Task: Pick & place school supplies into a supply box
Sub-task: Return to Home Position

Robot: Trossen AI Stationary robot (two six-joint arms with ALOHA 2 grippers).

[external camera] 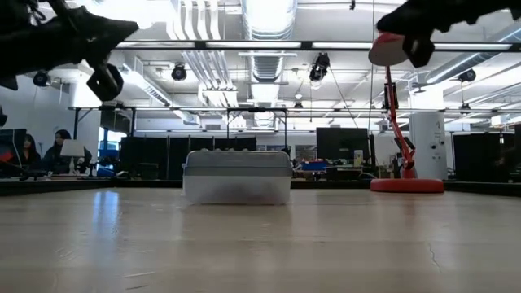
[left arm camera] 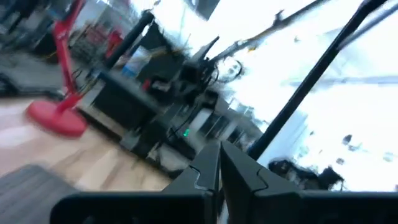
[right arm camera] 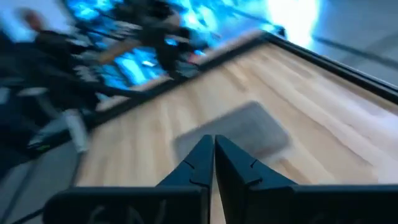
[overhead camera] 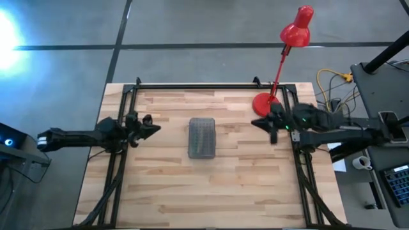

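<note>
Draw both arms back high and level, well clear of the supply box (overhead camera: pixel 202 137). The box lies shut at the centre of the table (overhead camera: pixel 243 185), and its contents cannot be made out. The left gripper (overhead camera: pixel 153 126) hangs to its left. The right gripper (overhead camera: pixel 257 123) hangs to its right, beside the red lamp (overhead camera: pixel 265 102). Both are clenched on nothing. Avoid the lamp base.

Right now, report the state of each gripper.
Left gripper: shut, empty, hovering left of the closed supply box.
Right gripper: shut, empty, hovering by the base of the red desk lamp.
</note>
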